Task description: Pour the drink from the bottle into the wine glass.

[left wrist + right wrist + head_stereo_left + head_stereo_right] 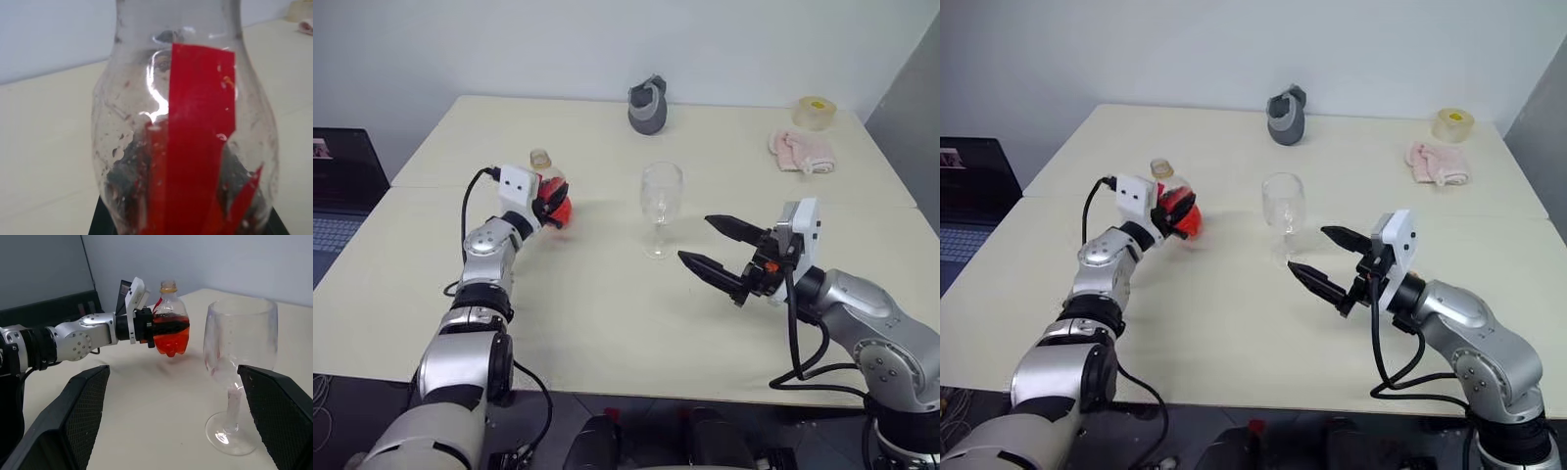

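The bottle (170, 308), small and clear with a tan top and a red label (195, 122), hangs upright just above the table. Red drink (171, 340) fills its lower half. My left gripper (551, 204) is shut on the bottle's middle from the side. The wine glass (661, 206) stands empty at the table's centre, to the right of the bottle and apart from it. My right gripper (715, 247) hovers open just right of the glass's stem, pointing left, with nothing between its fingers (83, 406).
A grey cup-like object (648, 106) stands at the back centre. A tape roll (815, 111) and a pink cloth (803, 150) lie at the back right. A laptop (337, 196) sits off the table's left edge.
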